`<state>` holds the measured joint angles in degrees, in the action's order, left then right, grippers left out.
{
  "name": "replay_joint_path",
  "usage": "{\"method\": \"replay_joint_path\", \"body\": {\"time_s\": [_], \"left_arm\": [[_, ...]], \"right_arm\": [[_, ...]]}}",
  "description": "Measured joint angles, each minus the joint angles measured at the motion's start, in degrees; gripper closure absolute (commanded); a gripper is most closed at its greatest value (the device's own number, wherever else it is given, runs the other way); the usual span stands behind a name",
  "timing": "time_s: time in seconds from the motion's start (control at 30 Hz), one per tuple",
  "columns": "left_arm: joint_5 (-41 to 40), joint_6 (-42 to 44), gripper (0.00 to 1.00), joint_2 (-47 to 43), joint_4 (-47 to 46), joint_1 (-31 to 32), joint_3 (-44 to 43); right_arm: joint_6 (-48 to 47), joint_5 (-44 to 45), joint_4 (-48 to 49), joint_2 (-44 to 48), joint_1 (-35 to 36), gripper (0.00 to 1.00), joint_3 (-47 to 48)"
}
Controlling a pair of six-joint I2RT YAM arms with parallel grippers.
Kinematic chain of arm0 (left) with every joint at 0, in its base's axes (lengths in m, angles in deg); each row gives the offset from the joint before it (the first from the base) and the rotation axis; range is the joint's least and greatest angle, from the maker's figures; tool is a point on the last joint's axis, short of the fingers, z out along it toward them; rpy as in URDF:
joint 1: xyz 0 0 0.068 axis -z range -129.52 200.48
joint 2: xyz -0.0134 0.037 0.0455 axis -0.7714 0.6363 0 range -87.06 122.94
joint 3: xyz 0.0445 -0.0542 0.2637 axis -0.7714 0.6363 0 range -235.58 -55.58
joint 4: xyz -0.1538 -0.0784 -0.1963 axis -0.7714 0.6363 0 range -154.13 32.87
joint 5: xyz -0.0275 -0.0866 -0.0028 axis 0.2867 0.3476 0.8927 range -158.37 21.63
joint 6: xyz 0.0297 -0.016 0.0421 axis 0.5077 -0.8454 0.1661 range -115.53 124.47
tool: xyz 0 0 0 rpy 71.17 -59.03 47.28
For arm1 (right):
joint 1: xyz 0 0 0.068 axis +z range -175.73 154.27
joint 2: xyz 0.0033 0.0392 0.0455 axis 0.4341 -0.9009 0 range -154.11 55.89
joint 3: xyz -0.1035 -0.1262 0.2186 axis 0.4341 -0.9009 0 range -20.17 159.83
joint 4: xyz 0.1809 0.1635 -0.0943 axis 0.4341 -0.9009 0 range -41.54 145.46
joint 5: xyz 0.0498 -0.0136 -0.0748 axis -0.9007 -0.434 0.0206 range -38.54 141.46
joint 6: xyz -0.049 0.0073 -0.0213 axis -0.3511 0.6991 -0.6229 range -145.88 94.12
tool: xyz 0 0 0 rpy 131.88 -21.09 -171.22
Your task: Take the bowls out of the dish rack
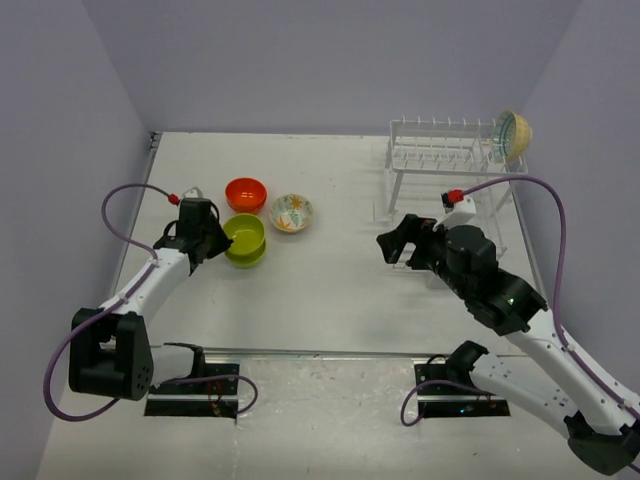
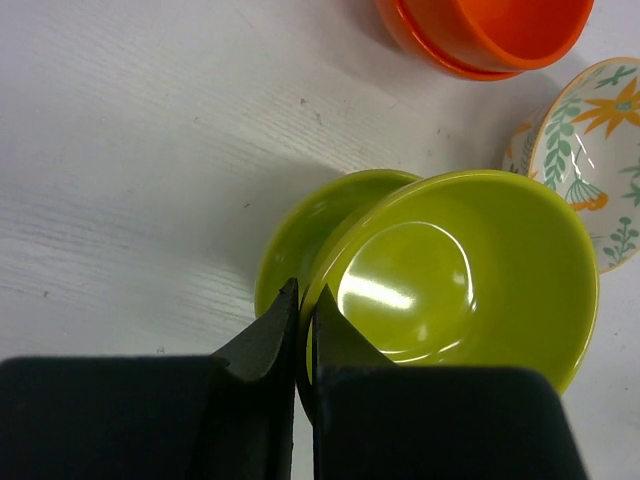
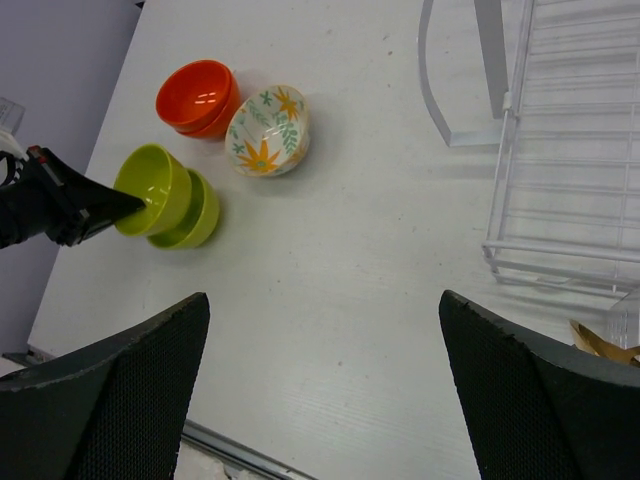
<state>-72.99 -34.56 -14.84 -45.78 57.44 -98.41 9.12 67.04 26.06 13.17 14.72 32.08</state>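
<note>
Clamping one of two green bowls (image 1: 245, 240), left jaws; right jaws wide; two orange (image 1: 246, 194), one floral (image 1: 291, 212), one beige (image 1: 522, 135)

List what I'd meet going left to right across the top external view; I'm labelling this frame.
Left end effector → lime green bowls → floral bowl → dish rack → beige bowl. Orange bowls omitted: they sit straight behind the green ones.
</note>
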Motion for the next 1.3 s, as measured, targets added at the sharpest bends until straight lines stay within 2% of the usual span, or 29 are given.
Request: {"method": "replay_joint_path", "body": {"time_s": [0.27, 0.87, 0.97, 1.13, 1.3], "left_arm": [[-0.4, -0.4, 1.0, -1.4, -1.5, 0.5, 3.4], [-2.7, 0.7, 0.98, -1.2, -1.5, 1.6, 3.3], [-2.9, 1.3, 0.93, -0.9, -1.4, 1.7, 3.2], [-2.8, 2.4, 0.89, -0.7, -1.4, 1.7, 3.2], [-2.4, 2.9, 0.78, -0.3, -1.6, 1.7, 3.0]], "right_arm": [[-0.1, 0.2, -0.2, 1.9, 0.0, 0.03, -0.3], [-0.5, 0.3, 0.3, 0.9, 0.0, 0.03, -2.2], [-0.5, 0.2, 0.7, 0.8, 0.0, 0.03, -3.1], [-0.6, 0.0, 0.8, 0.7, 0.0, 0.03, -3.7], [-0.6, -0.1, 1.2, 0.7, 0.0, 0.03, -3.8]]}}
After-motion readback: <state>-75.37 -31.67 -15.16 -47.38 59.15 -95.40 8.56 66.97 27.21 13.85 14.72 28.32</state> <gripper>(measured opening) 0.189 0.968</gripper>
